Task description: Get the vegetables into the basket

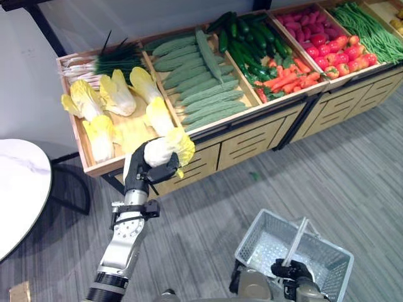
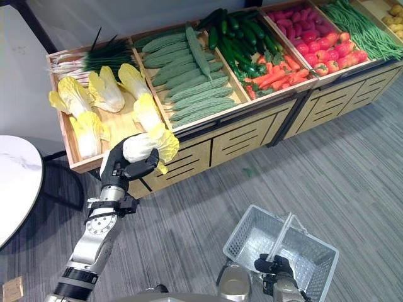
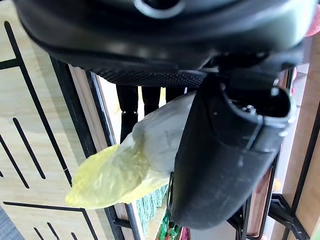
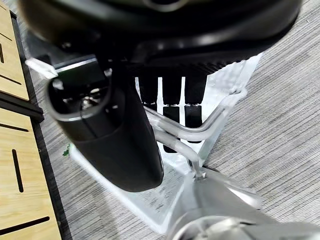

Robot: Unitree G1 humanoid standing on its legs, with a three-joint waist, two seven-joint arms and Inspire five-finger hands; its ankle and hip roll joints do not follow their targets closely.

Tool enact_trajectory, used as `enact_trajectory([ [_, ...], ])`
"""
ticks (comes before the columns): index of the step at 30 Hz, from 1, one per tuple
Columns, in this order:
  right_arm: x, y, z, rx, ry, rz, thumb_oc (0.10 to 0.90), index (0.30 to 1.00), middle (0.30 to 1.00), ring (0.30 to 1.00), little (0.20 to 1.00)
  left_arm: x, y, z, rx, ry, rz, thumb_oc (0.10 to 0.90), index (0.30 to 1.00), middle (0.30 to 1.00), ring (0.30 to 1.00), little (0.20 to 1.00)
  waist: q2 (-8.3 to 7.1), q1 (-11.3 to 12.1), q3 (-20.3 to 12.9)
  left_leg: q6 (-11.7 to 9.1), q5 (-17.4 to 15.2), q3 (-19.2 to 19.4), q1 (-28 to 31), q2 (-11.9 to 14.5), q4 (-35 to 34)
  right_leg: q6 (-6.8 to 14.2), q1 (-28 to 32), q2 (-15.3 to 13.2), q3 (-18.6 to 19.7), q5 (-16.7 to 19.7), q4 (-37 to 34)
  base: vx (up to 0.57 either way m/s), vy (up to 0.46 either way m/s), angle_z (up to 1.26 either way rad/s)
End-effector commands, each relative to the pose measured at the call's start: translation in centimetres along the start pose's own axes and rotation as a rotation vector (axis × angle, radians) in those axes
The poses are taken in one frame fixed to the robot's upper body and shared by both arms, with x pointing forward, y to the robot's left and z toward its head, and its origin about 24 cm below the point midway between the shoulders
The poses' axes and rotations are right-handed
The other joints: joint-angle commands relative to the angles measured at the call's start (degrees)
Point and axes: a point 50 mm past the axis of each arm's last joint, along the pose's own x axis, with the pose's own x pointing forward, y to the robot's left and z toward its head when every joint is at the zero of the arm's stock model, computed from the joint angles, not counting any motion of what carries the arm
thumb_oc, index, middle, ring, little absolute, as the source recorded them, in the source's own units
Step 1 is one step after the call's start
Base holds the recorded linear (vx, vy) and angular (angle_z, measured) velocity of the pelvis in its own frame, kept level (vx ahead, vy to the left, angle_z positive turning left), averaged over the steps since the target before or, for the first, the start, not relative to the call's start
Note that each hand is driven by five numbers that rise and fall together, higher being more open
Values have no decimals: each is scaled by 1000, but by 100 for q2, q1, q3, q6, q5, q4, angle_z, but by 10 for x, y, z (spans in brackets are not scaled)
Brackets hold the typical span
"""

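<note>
My left hand (image 1: 143,171) is shut on a yellow-white napa cabbage (image 1: 171,146), held in the air just in front of the wooden stand's left crate. The left wrist view shows the cabbage (image 3: 131,165) pinched between the thumb and the fingers. Several more cabbages (image 1: 101,104) lie in that crate. My right hand (image 1: 291,270) is low at the front, shut on the handle (image 4: 200,134) of a pale grey plastic basket (image 1: 315,255) that hangs over the grey floor with nothing in it.
The stand (image 1: 252,135) runs along the back with bins of green gourds (image 1: 201,88), cucumbers and carrots (image 1: 267,60), round red fruits (image 1: 327,41) and green beans (image 1: 371,28). Scallions (image 1: 101,61) lie behind the cabbages. A round white table (image 1: 19,189) stands at the left.
</note>
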Motion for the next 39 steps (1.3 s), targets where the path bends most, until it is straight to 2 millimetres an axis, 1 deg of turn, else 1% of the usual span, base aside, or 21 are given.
enact_trajectory([
  [1,-3,20,8,-8,-68,57,400,300,300,300,300,6,3,55,-13,-293,-16,400,300,300,300,300,-290,-4,-230,66,-46,-81,-254,-299,-152,729,287,-288,446,120,-359,32,-117,14],
  [3,-2,18,11,-14,-80,53,400,300,300,300,300,6,1,55,-25,-290,-26,400,300,300,300,300,-201,-33,-176,-20,55,-130,-327,-161,-195,662,219,-150,502,-20,-332,27,-136,4],
  [5,-2,18,11,-14,-80,52,400,300,300,300,300,7,1,55,-25,-290,-26,400,300,300,300,300,-196,-35,-179,-24,56,-132,-332,-155,-195,658,214,-146,499,-24,-329,18,-101,4],
  [6,-2,16,15,-19,-96,49,400,300,300,300,300,7,-1,56,-34,-295,-31,400,300,300,300,300,-155,-60,-138,-102,81,-164,-409,-16,-142,588,157,-11,563,-131,-323,26,-257,5],
  [7,-1,13,20,-47,-121,47,400,300,300,300,300,8,-3,58,-56,-305,-37,400,300,300,300,300,-145,-53,-56,-194,-6,-243,-672,163,359,490,119,121,595,-231,-332,26,-261,6],
  [10,-1,11,20,-66,-126,51,400,300,300,300,300,8,-4,59,-72,-308,-50,400,300,300,300,300,-189,-7,34,-306,-104,-370,-983,434,1121,354,270,272,547,-314,-475,33,-207,14],
  [12,-1,10,22,-66,-135,49,400,300,300,300,300,8,-4,61,-76,-318,-47,400,300,300,300,300,-218,108,137,-433,68,-894,-1237,470,1596,274,356,406,594,-339,-586,31,-130,-21],
  [13,0,9,23,-64,-138,48,400,300,300,300,300,9,-5,62,-77,-324,-43,400,300,300,300,300,-263,126,141,-433,109,-1139,-1332,392,1528,278,329,396,614,-336,-630,22,29,-34],
  [14,0,9,24,-74,-143,45,400,300,300,300,300,10,-4,65,-65,-337,-28,400,300,300,300,300,-296,179,147,-351,-47,-1540,-1414,186,971,353,284,379,720,-353,-664,43,107,-26],
  [17,1,6,24,-96,-138,38,400,300,300,300,300,10,-1,64,-48,-338,-7,400,300,300,300,300,-234,319,196,-354,384,-2108,-1631,99,154,435,250,398,950,-304,-633,71,166,-9],
  [18,1,6,24,-103,-139,41,400,300,300,300,300,9,1,64,-48,-340,-3,400,300,300,300,300,-227,320,182,-313,329,-2176,-1564,78,60,440,224,395,1034,-345,-580,49,104,-37],
  [22,1,9,29,-77,-146,36,400,300,300,300,300,8,5,67,-21,-359,-1,400,300,300,300,300,-254,311,230,-128,359,-1996,-1390,-107,-180,513,40,281,1360,-201,-505,-11,276,-91],
  [24,1,15,36,-48,-162,44,400,300,300,300,300,10,8,69,7,-367,15,400,300,300,300,300,-331,321,218,13,328,-1779,-1251,-315,-327,643,-90,124,1593,-55,-503,-14,310,-48],
  [26,1,18,37,-47,-163,50,400,300,300,300,300,11,8,69,12,-367,19,400,300,300,300,300,-358,329,221,42,305,-1749,-1211,-359,-330,665,-97,88,1641,-31,-494,7,117,-21],
  [29,0,20,38,-30,-163,54,400,300,300,300,300,11,7,69,18,-366,16,400,300,300,300,300,-429,309,244,149,141,-1680,-1127,-530,-259,773,-57,-80,1715,86,-526,13,171,-7],
  [31,0,21,41,-17,-171,57,400,300,300,300,300,12,8,72,34,-378,11,400,300,300,300,300,-550,274,321,228,-152,-1620,-1273,-695,277,860,-116,-244,1826,331,-526,-28,156,-12],
  [33,1,22,44,-12,-179,59,400,300,300,300,300,13,8,73,38,-383,13,400,300,300,300,300,-584,285,341,261,-251,-1572,-1401,-720,487,876,-197,-262,1909,406,-528,-60,101,-25],
  [34,0,25,49,0,-191,63,400,300,300,300,300,13,11,74,52,-389,22,400,300,300,300,300,-632,246,361,299,-342,-1370,-1464,-741,598,959,-324,-300,2000,712,-565,-67,173,-13],
  [36,0,30,52,5,-198,77,400,300,300,300,300,13,14,73,64,-387,35,400,300,300,300,300,-663,238,355,309,-372,-1106,-1411,-696,579,959,-490,-317,1994,947,-570,-22,123,-57],
  [38,-1,34,52,5,-201,88,400,300,300,300,300,12,17,73,73,-387,43,400,300,300,300,300,-611,320,392,283,-387,-893,-1338,-534,589,959,-466,-387,1647,917,-524,-31,19,-111],
  [39,-1,34,52,6,-202,89,400,300,300,300,300,13,17,73,74,-388,44,400,300,300,300,300,-630,313,391,288,-356,-891,-1353,-554,583,959,-484,-407,1652,933,-523,-52,14,-95],
])
